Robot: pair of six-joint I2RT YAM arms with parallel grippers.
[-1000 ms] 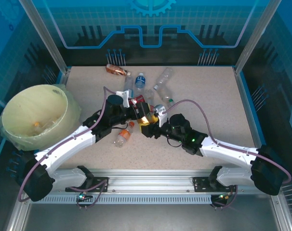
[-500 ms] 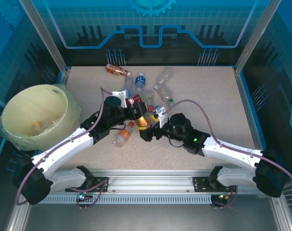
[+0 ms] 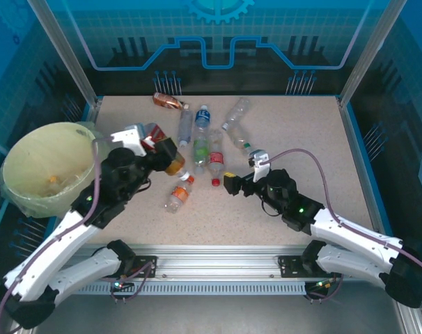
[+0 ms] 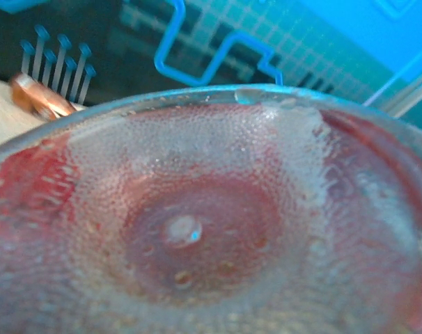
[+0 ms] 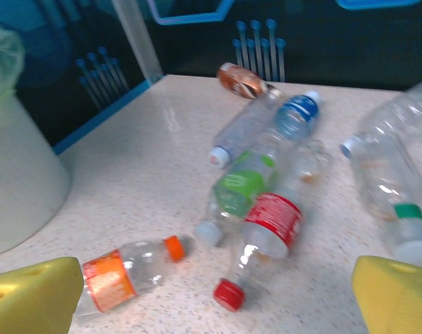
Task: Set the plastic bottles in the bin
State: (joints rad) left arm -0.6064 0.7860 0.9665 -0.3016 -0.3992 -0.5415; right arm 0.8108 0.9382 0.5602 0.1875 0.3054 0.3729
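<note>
The left gripper (image 3: pixel 152 143) is clamped on an amber-filled bottle (image 3: pixel 170 158) with a red label. The left wrist view has that bottle's dimpled, reddish base (image 4: pixel 190 229) pressed right up against the lens. From above, the held bottle sits just to the right of the bin's (image 3: pixel 92 149) rim, between the bin and the scattered bottles. The right gripper (image 3: pixel 237 182) stands wide open with nothing between its jaws. Its yellow fingers (image 5: pixel 33 296) sit at the two bottom corners of the right wrist view, well apart, above the speckled table (image 3: pixel 301 139). Just ahead of them lies a red-labelled bottle (image 5: pixel 270 224) with its red cap pointing toward the gripper. A green-labelled bottle (image 5: pixel 239 191) lies alongside it, touching. To their left an orange-labelled bottle (image 5: pixel 120 275) lies on its side, apart from those two. Farther back a blue-labelled bottle (image 5: pixel 297 115) and a clear bottle (image 5: pixel 240 131) lie side by side. A brown bottle (image 5: pixel 242 80) rests near the table's far edge. At the right, crushed clear bottles (image 5: pixel 385 167) lie together, one with a green cap. The bin's pale wall (image 5: pixel 16 188) stands at the left edge of the right wrist view.
</note>
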